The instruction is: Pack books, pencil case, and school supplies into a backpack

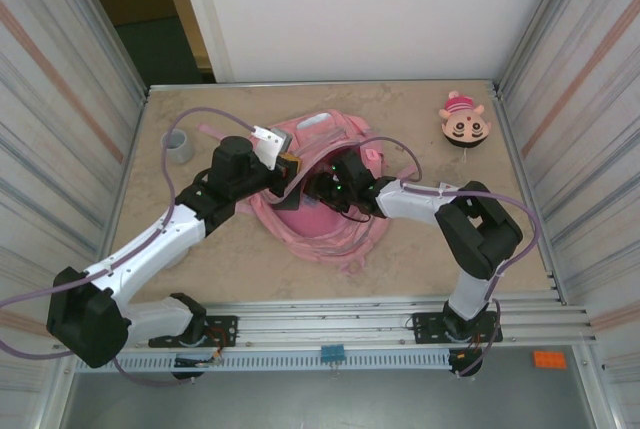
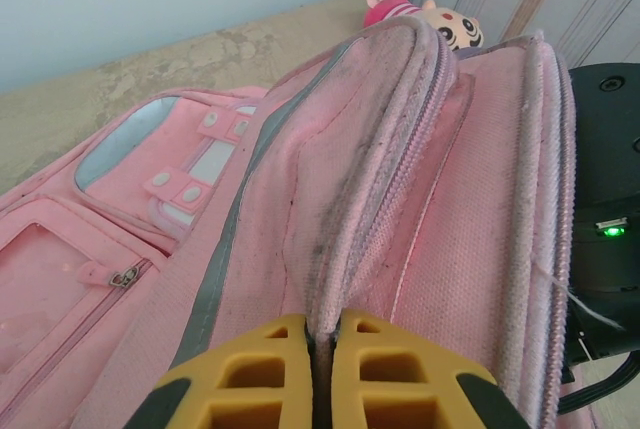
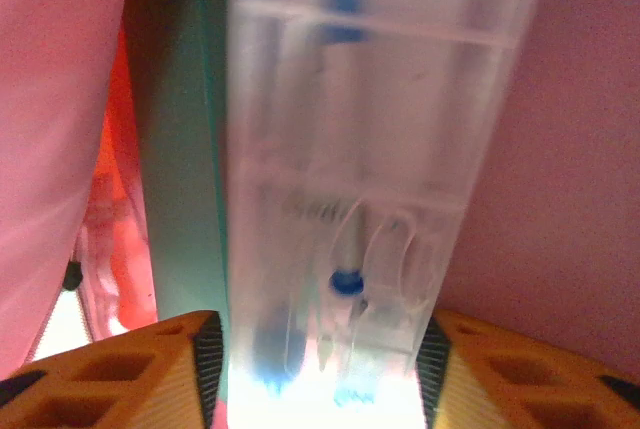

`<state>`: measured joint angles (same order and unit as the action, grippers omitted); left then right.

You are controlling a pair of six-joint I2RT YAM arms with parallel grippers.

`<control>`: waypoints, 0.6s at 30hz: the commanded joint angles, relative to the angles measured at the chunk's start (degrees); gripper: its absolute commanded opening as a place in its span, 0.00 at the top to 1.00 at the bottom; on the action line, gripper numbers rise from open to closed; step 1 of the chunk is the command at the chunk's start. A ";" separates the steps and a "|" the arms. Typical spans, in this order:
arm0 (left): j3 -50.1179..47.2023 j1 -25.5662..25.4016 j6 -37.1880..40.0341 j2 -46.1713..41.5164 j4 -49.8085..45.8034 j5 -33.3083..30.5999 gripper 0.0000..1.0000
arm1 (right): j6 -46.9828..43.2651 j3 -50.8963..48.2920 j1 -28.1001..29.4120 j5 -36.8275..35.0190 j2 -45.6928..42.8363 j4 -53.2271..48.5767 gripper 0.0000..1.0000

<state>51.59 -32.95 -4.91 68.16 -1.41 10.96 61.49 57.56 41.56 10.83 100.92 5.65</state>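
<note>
Left end effector [image 2: 322, 339]: at the backpack's [image 2: 250, 199] 10 o'clock, clamped tight on its rim.
Right end effector [image 3: 320, 349]: reaching in from 3 o'clock, opening around the pencil case [image 3: 350, 149] inside.
Backpack: tabletop [image 1: 420, 109] centre.

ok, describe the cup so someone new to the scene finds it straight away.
Start at the big pink backpack in the middle of the table. Go to its left, towards the far-left corner: the cup stands there alone on the bare surface. It is small, plain grey and open-topped, unlike the round cartoon-face toy with a pink cap at the far right.
</note>
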 commanded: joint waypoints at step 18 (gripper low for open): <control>3.37 -0.31 8.90 -2.30 1.06 3.77 1.00 | -6.82 -11.23 -1.20 -12.52 -33.02 -16.00 0.37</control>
<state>51.62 -32.97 -1.32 68.03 -2.76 12.51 58.33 48.05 40.95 2.96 73.56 -2.79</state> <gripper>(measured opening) 0.069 0.628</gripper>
